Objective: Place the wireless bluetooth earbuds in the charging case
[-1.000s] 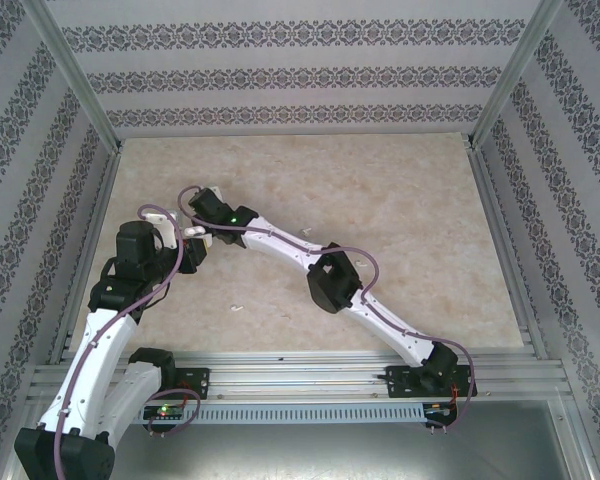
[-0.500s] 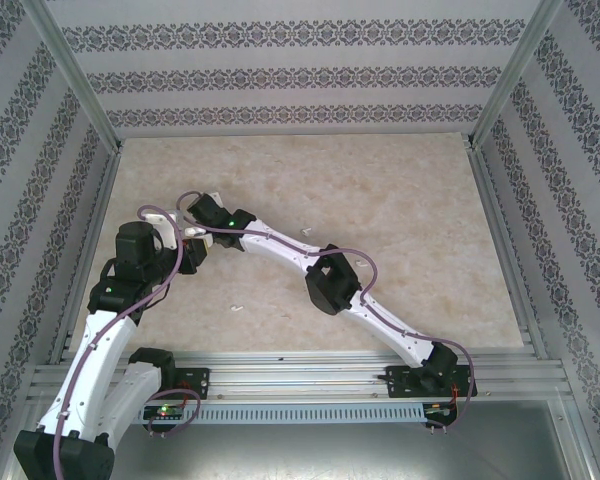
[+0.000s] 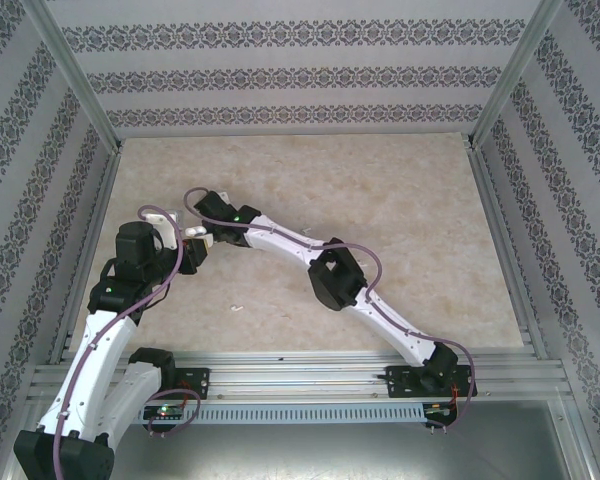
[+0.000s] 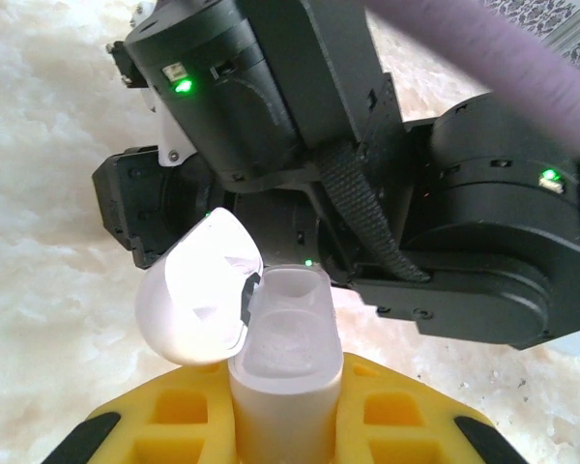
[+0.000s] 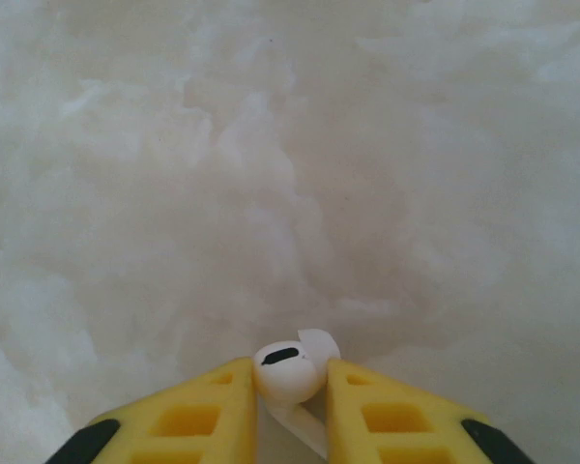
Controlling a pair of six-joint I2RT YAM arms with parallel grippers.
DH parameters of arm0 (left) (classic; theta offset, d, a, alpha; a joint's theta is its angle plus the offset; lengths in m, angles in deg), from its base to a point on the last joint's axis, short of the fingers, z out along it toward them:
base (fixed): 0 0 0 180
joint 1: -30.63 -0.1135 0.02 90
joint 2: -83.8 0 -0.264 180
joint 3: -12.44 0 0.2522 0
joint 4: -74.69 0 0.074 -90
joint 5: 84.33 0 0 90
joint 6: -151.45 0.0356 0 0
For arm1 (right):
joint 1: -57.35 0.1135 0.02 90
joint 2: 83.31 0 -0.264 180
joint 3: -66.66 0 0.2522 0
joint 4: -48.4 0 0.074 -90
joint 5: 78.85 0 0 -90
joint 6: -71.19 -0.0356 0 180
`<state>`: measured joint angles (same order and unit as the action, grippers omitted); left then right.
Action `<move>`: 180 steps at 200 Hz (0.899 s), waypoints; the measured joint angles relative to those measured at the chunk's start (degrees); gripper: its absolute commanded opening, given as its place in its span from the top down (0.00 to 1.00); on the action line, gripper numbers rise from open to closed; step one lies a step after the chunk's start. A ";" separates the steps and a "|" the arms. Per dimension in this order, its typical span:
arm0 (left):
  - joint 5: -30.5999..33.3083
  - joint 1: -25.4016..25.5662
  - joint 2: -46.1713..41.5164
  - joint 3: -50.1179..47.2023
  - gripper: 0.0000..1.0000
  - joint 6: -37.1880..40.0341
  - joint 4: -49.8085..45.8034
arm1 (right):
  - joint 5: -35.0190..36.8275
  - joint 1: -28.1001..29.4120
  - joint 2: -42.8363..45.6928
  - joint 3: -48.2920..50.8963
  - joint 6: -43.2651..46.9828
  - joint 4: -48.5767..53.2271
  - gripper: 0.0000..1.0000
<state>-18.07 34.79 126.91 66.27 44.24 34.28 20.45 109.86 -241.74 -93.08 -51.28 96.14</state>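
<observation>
A lab-style robot test cell: the left arm (image 3: 100, 335) and right arm (image 3: 385, 320) are bolted to an aluminium rail (image 3: 300, 377) at the edge of a marbled table (image 3: 400, 200), which is boxed in by metal posts (image 3: 72, 78) and patterned wall panels (image 3: 300, 75).

Tabletop (image 3: 400, 220): cream marble-pattern sheet, matte, evenly lit, no hard shadows. Back wall panel (image 3: 300, 75) at 12 o'clock: white, horizontal grey damask bands. Left wall panel (image 3: 25, 180) at 9 o'clock and right wall panel (image 3: 580, 170) at 3 o'clock: same pattern. Aluminium posts (image 3: 75, 72) slant along back corners. Aluminium rail (image 3: 300, 372) across 6 o'clock edge. Slotted white duct (image 3: 310, 412) just below rail. Grey metal sheet (image 3: 380, 452) nearest camera.
</observation>
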 measured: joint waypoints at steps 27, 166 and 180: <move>-0.17 0.00 0.00 0.00 1.00 0.00 0.00 | -1.88 -0.96 1.90 2.73 -0.42 0.35 0.83; -9.92 0.28 2.36 -3.10 1.00 -0.52 7.78 | -3.65 -4.96 24.33 36.02 -3.96 1.07 0.84; -12.09 0.33 2.78 -4.24 1.00 -0.68 10.49 | -3.67 -5.57 27.30 39.41 -4.87 0.28 0.84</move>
<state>-30.16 35.12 129.69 62.03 43.56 44.77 16.78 104.29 -214.44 -53.67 -56.16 96.42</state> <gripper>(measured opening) 0.196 0.163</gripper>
